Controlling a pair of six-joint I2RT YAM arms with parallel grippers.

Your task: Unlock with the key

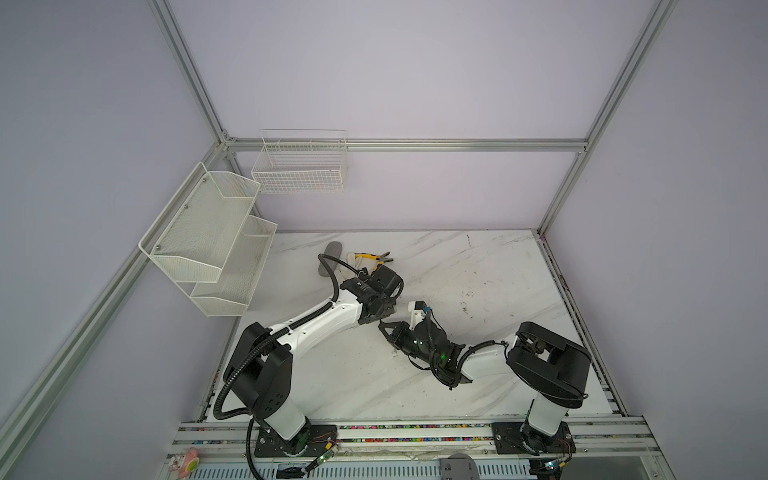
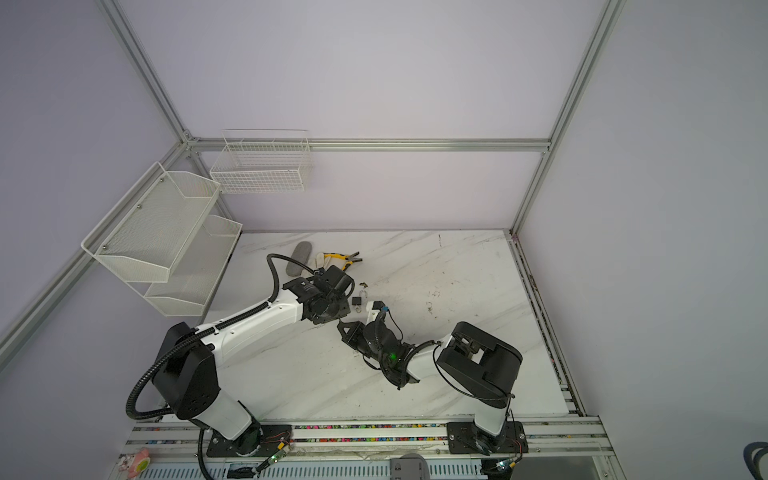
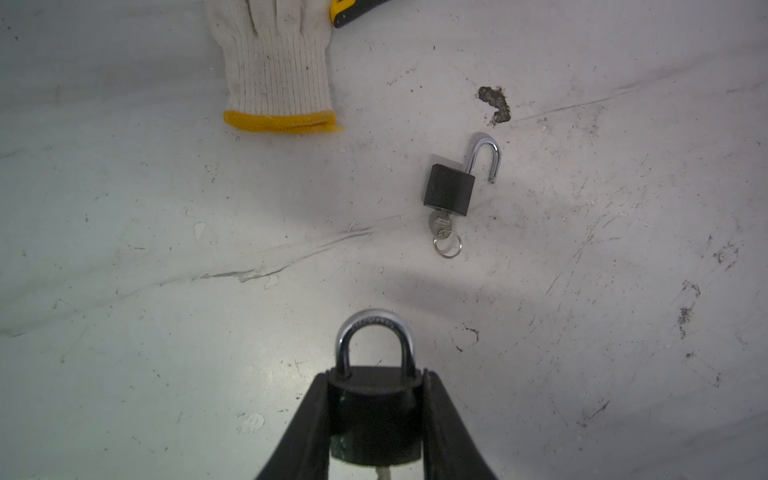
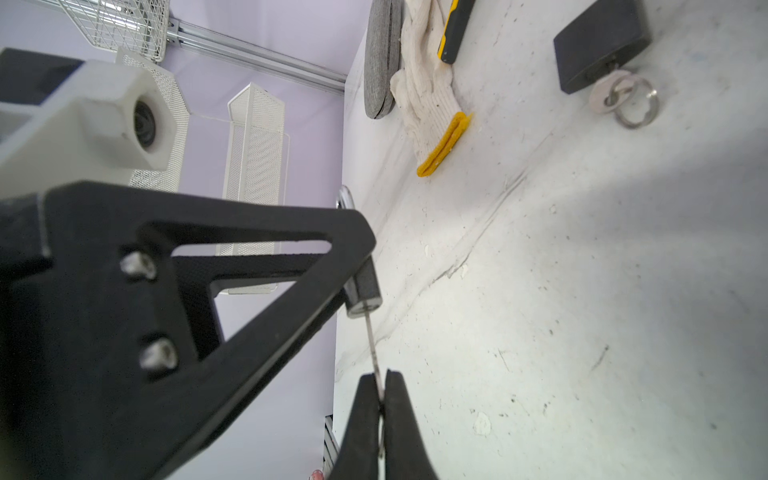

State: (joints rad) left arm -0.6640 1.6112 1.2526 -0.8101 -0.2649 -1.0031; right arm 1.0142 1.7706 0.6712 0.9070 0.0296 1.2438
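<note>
Two padlocks are shown. The black padlock (image 3: pixel 374 411), shackle closed, is clamped in the left gripper (image 3: pixel 376 376) over the table (image 3: pixel 166 249). Its keyhole is met by the key (image 4: pixel 372 345), pinched tight in the right gripper (image 4: pixel 380 380). An open padlock (image 3: pixel 449 190) lies near a glove (image 3: pixel 274 62).

White marbled table (image 1: pixel 478 270), scuffed and dirt-speckled, and up at eleven o'clock sits a small cluster: grey pad (image 1: pixel 330 259), glove (image 3: pixel 274 62) just beside it, pliers (image 2: pixel 343 257) against the glove's three o'clock side. Nearer the middle, about five o'clock from the glove, an open padlock (image 3: pixel 449 189) lies flat, shackle swung out, key (image 3: pixel 440 226) in its base.
</note>
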